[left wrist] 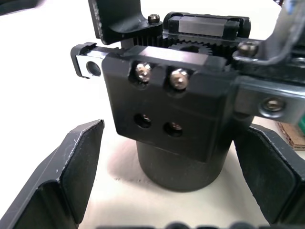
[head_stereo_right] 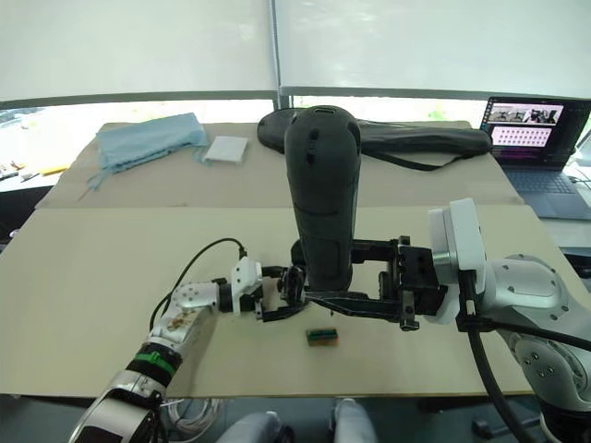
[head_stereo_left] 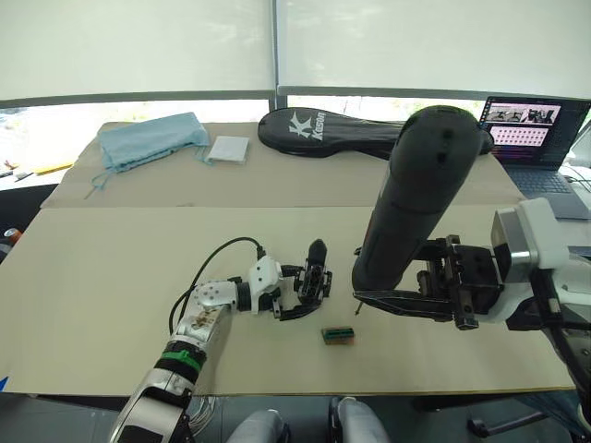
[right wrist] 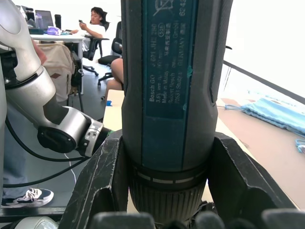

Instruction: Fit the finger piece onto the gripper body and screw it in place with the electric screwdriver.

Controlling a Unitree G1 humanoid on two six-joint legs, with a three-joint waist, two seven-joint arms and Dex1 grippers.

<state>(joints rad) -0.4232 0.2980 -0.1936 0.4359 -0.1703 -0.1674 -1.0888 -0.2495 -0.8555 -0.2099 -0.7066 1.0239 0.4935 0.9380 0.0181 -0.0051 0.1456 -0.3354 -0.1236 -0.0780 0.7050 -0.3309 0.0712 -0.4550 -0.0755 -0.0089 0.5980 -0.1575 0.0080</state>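
Right now our right gripper (head_stereo_left: 392, 300) is clamped on the electric screwdriver (head_stereo_left: 416, 198), its two fingers pressed against the lower barrel on either side, as the right wrist view shows. The tool stands nearly upright, butt end leaning up and away, with its thin bit (head_stereo_left: 358, 309) pointing down well above the table (head_stereo_left: 111, 277). Our left gripper (head_stereo_left: 294, 297) sits low on the table with its fingers spread around the gripper body (head_stereo_left: 316, 275). In the left wrist view the two black fingers (left wrist: 71, 167) flank the round base of the gripper body (left wrist: 176, 124) with a gap showing on the one side, so we see no firm hold there. The body stands upright on its cylindrical base, its pointed finger rising from the top. The screwdriver's bit hangs just beside the body, on its right. A small green-and-brown box (head_stereo_left: 338, 336) lies on the table near us, in front of both grippers.
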